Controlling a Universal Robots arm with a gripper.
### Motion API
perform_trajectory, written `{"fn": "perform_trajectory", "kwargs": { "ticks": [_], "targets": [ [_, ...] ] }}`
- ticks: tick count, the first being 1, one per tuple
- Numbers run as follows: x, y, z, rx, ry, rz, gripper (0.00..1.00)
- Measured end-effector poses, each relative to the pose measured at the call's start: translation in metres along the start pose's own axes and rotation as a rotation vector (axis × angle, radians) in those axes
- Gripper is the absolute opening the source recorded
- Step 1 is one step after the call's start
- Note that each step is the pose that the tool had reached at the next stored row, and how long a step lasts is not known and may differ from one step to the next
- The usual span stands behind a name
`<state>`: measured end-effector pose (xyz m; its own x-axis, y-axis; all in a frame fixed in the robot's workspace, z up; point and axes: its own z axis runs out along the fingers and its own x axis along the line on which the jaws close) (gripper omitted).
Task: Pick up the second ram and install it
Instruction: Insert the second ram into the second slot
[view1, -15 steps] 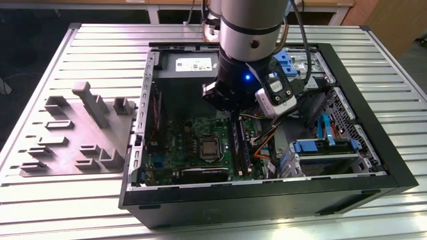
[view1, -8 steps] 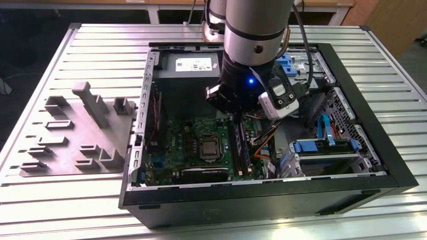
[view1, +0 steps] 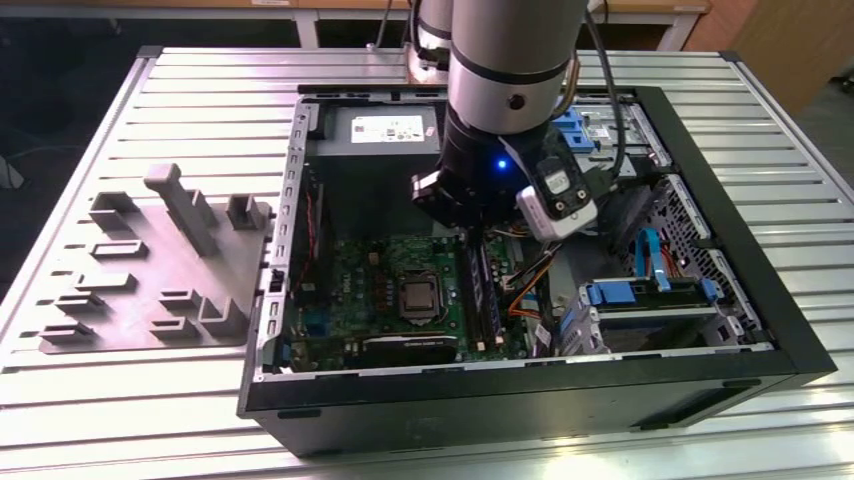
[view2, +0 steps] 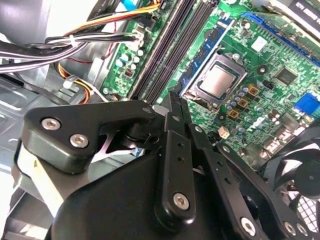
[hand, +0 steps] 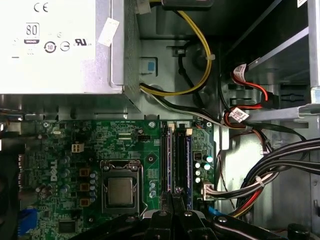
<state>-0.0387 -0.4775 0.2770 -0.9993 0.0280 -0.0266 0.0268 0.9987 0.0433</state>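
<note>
Second ram (hand: 169, 160) stands edge-on right over the black slots (view2: 172, 50), along the mobo's (hand: 75, 150) edge on the cable side, just beside the CPU socket (hand: 120, 190). Gripper (hand: 172, 197) is down inside the PC case (view1: 534, 400) w/ its fingers (view2: 172, 145) pinched in narrow on the stick's top edge, so it's clamped on it afaict. Can't tell if the stick is seated in a slot or just above it, tbh. Grey holder tray (view1: 160, 270) sits on the table (view1: 134, 400), well apart from the gripper, towards the table edge at the exterior view's left.
</note>
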Motion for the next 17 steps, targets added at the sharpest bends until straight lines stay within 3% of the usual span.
{"fn": "perform_trajectory", "kwargs": {
  "ticks": [8,17],
  "targets": [
    [0.0004,-0.0006,0.0126,0.0002,-0.0058,-0.001,0.11],
    [0.0002,-0.0008,0.0186,0.0,-0.0071,-0.007,0.11]
  ]
}}
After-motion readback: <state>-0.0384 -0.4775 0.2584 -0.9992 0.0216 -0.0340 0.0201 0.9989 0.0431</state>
